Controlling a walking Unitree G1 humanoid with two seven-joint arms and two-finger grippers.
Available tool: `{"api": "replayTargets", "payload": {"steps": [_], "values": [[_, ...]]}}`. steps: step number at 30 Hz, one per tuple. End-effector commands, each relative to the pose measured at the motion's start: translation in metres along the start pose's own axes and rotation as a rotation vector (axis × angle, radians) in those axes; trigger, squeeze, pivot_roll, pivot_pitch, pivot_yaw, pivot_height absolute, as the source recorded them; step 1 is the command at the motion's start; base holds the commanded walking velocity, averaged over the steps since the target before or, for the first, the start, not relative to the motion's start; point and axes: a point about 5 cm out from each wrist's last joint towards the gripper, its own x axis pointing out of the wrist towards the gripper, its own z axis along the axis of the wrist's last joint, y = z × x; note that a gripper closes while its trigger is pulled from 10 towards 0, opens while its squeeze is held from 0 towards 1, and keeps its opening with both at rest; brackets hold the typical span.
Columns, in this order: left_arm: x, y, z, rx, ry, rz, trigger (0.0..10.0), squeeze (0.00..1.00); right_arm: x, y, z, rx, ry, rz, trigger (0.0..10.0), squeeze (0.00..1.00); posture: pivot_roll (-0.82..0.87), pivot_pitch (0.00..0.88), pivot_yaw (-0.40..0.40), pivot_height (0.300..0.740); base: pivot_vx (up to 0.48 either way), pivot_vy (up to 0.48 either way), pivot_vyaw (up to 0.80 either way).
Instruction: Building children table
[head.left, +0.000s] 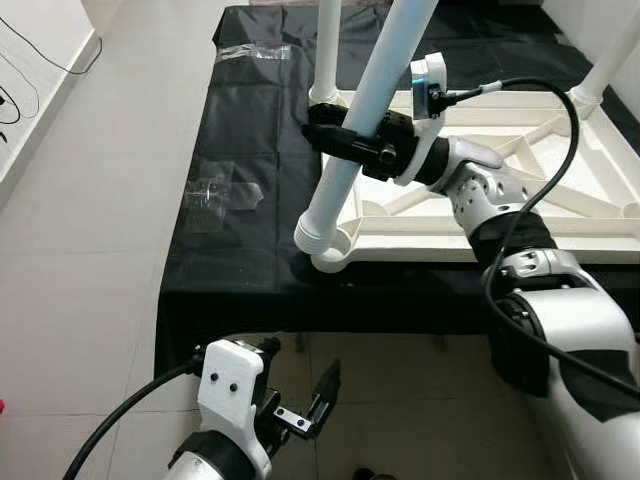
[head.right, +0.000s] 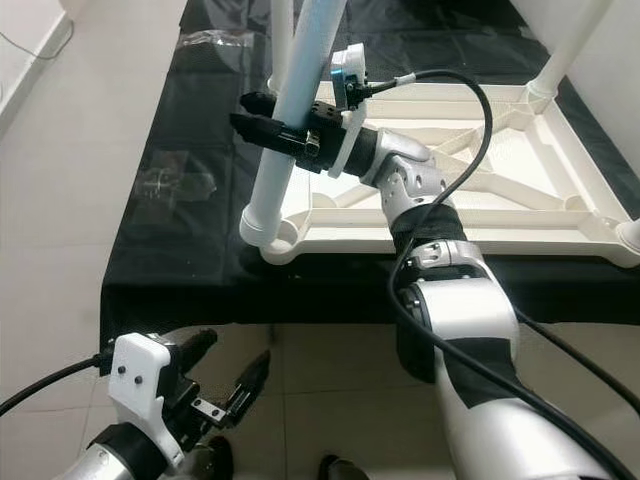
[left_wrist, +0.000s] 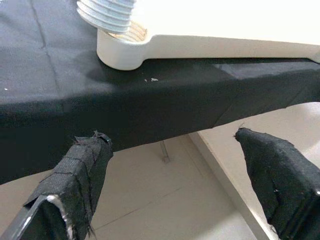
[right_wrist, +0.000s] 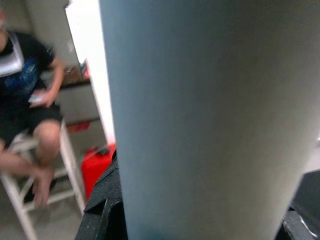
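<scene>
A white tabletop (head.left: 480, 243) lies upside down on a black-covered table (head.left: 240, 150). My right gripper (head.left: 325, 126) is shut on a long white leg tube (head.left: 372, 95), which leans to the right. The tube's threaded end (left_wrist: 107, 15) sits slanted at the near-left corner socket (left_wrist: 122, 47). In the right wrist view the tube (right_wrist: 200, 115) is very close. Two other legs (head.left: 328, 50) (head.left: 612, 60) stand at the far corners. My left gripper (head.left: 300, 368) is held open in front of the table's front edge, a little higher than the table top, and its fingers (left_wrist: 75, 175) hold nothing.
Strips of clear tape are stuck on the black cloth left of the tabletop. A black cable (head.left: 40, 50) runs along the wall at far left. A person (right_wrist: 25, 90) sits on a white stool beside a red container (right_wrist: 95, 165).
</scene>
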Motion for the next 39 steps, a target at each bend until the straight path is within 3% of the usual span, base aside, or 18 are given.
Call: {"api": "replayTargets", "payload": {"steps": [1,4,14,26,28,30,32,39], "values": [[-0.003,-0.001,-0.001,0.003,0.021,-0.001,10.0,0.0,-0.013,0.005,-0.044,0.098,0.219,0.011,10.0,0.0,0.17,0.324,-0.048,0.74,0.0,0.0,0.0],[-0.002,-0.001,-0.001,0.008,0.024,0.001,10.0,0.0,-0.014,0.008,-0.045,0.073,0.282,0.073,10.0,0.0,0.17,0.319,-0.048,0.74,0.0,0.0,0.0],[0.0,0.002,0.0,0.024,0.03,0.01,10.0,0.0,-0.013,0.016,-0.051,0.103,0.333,0.215,10.0,0.0,0.17,0.301,-0.048,0.74,0.0,0.0,0.0],[0.001,0.001,-0.001,0.036,0.031,0.014,10.0,0.0,-0.007,0.022,-0.069,0.12,0.378,0.244,10.0,0.0,0.17,0.279,-0.055,0.74,0.0,0.0,0.0],[0.002,0.001,-0.002,0.042,0.031,0.013,10.0,0.0,-0.001,0.018,-0.073,0.097,0.344,0.107,10.0,0.0,0.17,0.266,-0.06,0.74,0.0,0.0,0.0],[0.002,0.001,-0.002,0.042,0.031,0.013,10.0,0.0,-0.001,0.018,-0.073,0.097,0.344,0.107,10.0,0.0,0.17,0.266,-0.06,0.74,0.0,0.0,0.0],[0.003,0.001,-0.001,0.045,0.025,0.013,10.0,0.0,0.0,0.014,-0.081,0.074,0.341,-0.019,10.0,0.0,0.17,0.258,-0.061,0.74,0.0,0.0,0.0],[0.005,0.004,0.0,0.044,0.011,0.023,10.0,0.0,-0.001,0.012,-0.088,0.03,0.364,-0.138,10.0,0.0,0.16,0.244,-0.055,0.74,0.0,0.0,0.0]]}}
